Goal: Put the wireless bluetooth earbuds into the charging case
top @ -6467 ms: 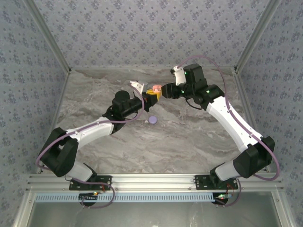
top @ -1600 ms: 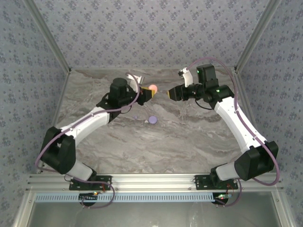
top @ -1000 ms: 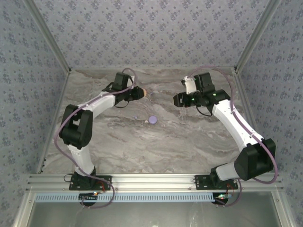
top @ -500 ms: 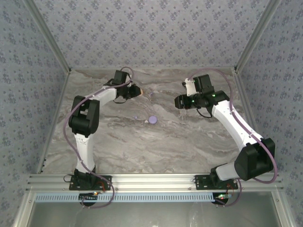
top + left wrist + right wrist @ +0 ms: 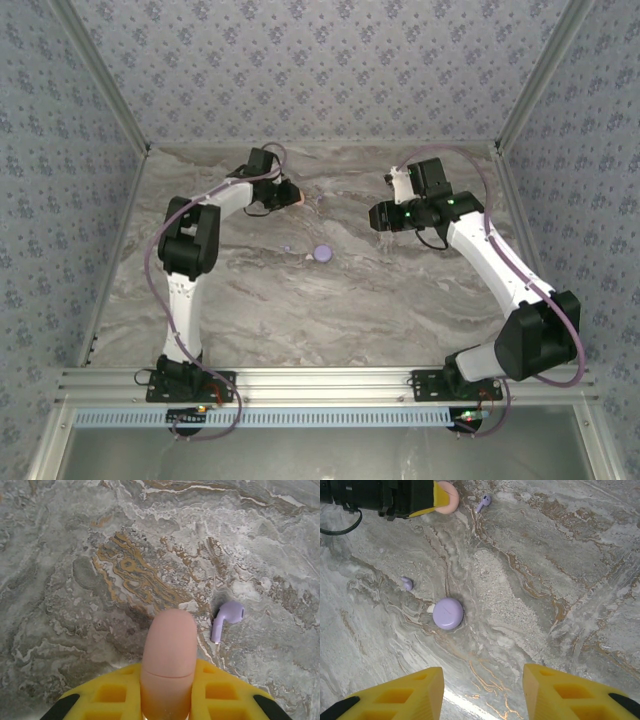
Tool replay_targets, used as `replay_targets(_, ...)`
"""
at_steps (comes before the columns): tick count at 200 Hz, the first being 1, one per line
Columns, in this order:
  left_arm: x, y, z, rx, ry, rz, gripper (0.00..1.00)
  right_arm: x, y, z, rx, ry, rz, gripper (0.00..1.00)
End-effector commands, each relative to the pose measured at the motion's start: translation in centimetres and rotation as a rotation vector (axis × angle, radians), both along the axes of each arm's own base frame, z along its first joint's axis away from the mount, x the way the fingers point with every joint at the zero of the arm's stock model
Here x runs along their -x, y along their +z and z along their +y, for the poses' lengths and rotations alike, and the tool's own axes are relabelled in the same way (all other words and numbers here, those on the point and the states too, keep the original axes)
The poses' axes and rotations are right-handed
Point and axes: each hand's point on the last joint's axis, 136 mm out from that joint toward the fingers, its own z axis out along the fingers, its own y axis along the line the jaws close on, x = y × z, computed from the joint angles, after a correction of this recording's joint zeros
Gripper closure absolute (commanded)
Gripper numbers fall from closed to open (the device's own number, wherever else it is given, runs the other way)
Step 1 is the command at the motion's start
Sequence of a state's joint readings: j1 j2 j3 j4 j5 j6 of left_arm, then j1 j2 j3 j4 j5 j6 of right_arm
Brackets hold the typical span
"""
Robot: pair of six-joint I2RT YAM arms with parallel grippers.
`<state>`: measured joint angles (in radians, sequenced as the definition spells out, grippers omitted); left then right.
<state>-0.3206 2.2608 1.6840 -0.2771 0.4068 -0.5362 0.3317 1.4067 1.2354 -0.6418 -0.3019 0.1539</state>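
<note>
My left gripper (image 5: 167, 677) is shut on a salmon-pink charging case (image 5: 168, 650), lid closed, its rounded end sticking out past the yellow fingers. Just right of it a lilac earbud (image 5: 226, 620) lies on the marble. In the top view the left gripper (image 5: 288, 193) is at the far middle of the table, the earbud (image 5: 320, 200) beside it. My right gripper (image 5: 482, 680) hangs open and empty above the table. Ahead of it sit a lilac disc-shaped case (image 5: 448, 613), a small lilac earbud (image 5: 407, 583) and a tiny pale bit (image 5: 430, 608).
The marble table (image 5: 330, 300) is walled by patterned panels on three sides. The left arm's elbow (image 5: 185, 240) is folded up over the left part of the table. The right arm (image 5: 490, 260) reaches in from the right.
The left arm's elbow has folded up and in, while its gripper moved left and down close to the table, still shut on the pink case. The right arm has drawn back to the right and lowered.
</note>
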Motion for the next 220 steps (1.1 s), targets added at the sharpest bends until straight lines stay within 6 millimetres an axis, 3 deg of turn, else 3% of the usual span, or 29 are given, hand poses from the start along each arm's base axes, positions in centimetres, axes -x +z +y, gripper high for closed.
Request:
replay_targets(1, -0.4, -0.5, 0.3, -0.013, 0.001, 0.020, 0.96, 0.5, -0.8, -0.3, 0.014, -0.018, 0.043, 0.53)
replay_targets(32, -0.6, -1.6, 0.8, -0.028, 0.015, 0.042, 0.95, 0.4, -1.2, -0.4, 0.023, -0.019, 0.053, 0.53)
replay_targets(70, -1.0, -2.1, 1.3, -0.027, 0.027, 0.056, 0.86, 0.5, -1.4, -0.6, 0.037, -0.023, 0.060, 0.53)
replay_targets(123, -1.5, -1.1, 1.9, -0.076, 0.016, 0.033, 0.59, 0.5, -2.0, -0.7, 0.047, -0.024, 0.071, 0.53)
replay_targets(169, -1.7, 2.9, 2.6, -0.117, 0.008, -0.057, 0.44, 0.3, -2.4, -0.6, 0.046, -0.020, 0.083, 0.53)
replay_targets(220, 0.2, 8.5, 2.8, -0.126, -0.016, -0.153, 0.42, -0.1, -3.7, 0.3, 0.027, -0.003, 0.125, 0.52)
